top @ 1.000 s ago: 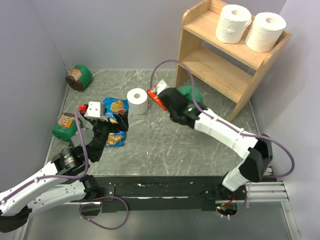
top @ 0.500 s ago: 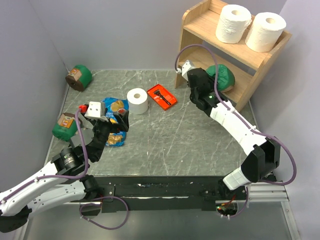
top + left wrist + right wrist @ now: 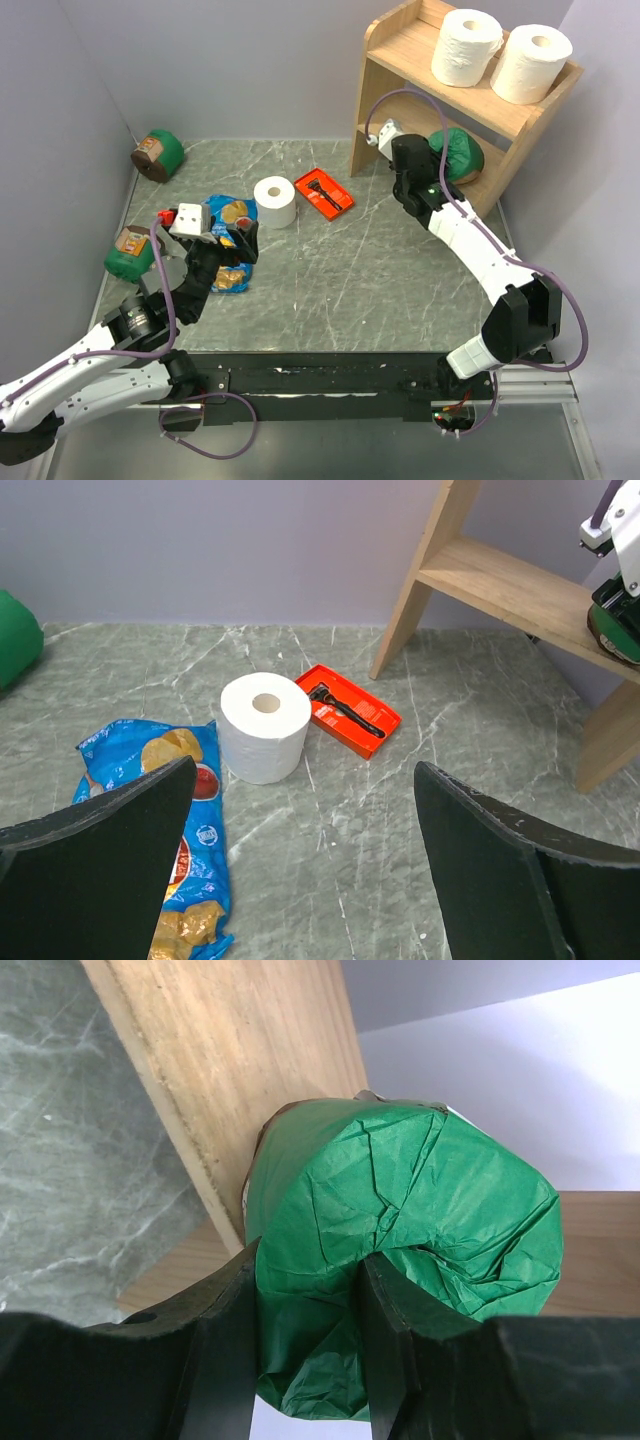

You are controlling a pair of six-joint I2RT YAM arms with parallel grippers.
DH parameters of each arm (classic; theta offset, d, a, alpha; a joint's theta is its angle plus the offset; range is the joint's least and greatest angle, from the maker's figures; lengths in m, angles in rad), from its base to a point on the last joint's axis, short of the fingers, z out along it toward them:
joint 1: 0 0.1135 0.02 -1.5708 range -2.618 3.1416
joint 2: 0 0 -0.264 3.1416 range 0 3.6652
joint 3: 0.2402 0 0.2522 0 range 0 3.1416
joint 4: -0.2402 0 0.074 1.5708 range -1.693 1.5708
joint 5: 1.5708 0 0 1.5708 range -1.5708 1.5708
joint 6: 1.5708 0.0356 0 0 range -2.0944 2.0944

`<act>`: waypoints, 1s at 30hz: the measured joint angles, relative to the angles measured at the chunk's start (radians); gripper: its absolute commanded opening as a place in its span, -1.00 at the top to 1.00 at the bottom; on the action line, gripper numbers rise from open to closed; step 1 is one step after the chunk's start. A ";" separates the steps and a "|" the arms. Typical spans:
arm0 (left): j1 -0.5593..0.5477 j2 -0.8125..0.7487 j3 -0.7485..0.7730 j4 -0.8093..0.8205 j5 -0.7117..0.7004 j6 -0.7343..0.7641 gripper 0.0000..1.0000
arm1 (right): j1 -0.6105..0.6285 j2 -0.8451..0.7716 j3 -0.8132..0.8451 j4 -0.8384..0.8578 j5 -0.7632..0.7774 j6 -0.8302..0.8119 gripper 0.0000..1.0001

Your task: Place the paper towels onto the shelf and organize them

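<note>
From above, two paper towels stand on the top tier of the shelf, far right. The third roll stands on the table left of centre, just beside a red tray. Your right gripper is clenched on a green-wrapped roll at the lower tier. Your left gripper hangs over a chip bag.

On the left wrist, the jaws are spread wide and hold nothing. The third roll stands upright just ahead.

On the right wrist, the fingers pinch the roll's crumpled wrap beside the shelf board. You cannot tell whether it rests there.

I judge three rolls are left to shelve. You would need to bring the open jaws forward around the white one and close gently, because it will squash.
</note>
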 measured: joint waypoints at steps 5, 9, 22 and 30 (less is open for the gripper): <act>0.000 0.002 0.000 0.000 0.000 0.000 -0.93 | -0.029 0.000 -0.002 0.013 -0.014 -0.008 0.16; 0.000 0.002 0.000 0.000 0.000 0.000 -0.93 | -0.047 0.000 -0.002 0.018 -0.023 -0.011 0.02; 0.000 0.004 0.000 0.000 -0.001 0.000 -0.93 | -0.059 -0.019 -0.003 0.037 -0.019 -0.033 -0.32; 0.000 0.004 0.000 0.000 -0.001 0.000 -0.93 | -0.059 -0.028 0.002 0.037 -0.003 -0.035 -0.37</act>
